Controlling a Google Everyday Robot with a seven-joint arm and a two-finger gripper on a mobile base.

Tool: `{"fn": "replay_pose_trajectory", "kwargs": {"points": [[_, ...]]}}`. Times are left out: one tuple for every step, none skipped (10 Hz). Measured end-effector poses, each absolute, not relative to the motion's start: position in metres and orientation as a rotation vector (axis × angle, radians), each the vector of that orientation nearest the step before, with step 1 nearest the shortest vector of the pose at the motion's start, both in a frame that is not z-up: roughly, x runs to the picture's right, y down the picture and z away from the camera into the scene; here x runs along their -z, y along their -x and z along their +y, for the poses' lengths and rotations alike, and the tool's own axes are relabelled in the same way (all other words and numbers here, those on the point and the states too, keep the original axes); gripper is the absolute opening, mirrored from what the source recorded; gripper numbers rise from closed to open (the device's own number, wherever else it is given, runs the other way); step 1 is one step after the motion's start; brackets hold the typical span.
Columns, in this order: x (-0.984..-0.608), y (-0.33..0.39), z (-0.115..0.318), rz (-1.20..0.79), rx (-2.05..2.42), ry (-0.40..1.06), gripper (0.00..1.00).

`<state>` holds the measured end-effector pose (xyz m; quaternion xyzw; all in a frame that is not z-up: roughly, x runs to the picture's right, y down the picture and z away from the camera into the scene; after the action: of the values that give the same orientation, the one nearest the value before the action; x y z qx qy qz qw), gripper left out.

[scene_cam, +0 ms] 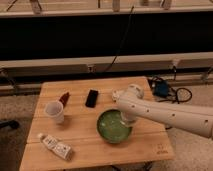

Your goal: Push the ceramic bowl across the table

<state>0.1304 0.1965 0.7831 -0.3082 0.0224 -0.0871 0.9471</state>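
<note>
The green glazed ceramic bowl [113,127] sits on the light wooden table [82,135], near the front edge and right of centre. My white arm reaches in from the right. Its gripper [128,118] hangs down at the bowl's right rim, over or against it; I cannot tell if it touches. The arm's end hides the rim there.
A white paper cup [54,111] stands at the left, with a small red object [64,97] and a black phone [92,98] behind it. A white bottle [55,146] lies at the front left. A small white item [116,94] sits by the arm. Cables and a blue box [161,89] lie on the floor to the right.
</note>
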Motion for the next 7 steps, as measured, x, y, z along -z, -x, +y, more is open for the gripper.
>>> {"fn": "replay_pose_trajectory", "kwargs": {"points": [[-0.783,-0.118,0.197,0.043,0.196,0.628,0.00],[-0.785,-0.105,0.196,0.041,0.211,0.629,0.00],[-0.786,-0.093,0.195,0.038,0.224,0.630,0.00],[-0.788,-0.085,0.195,0.037,0.241,0.632,0.00],[-0.789,-0.083,0.193,0.033,0.260,0.633,0.00],[-0.790,-0.084,0.192,0.030,0.278,0.635,0.00],[-0.790,-0.084,0.193,0.028,0.288,0.638,0.00]]}}
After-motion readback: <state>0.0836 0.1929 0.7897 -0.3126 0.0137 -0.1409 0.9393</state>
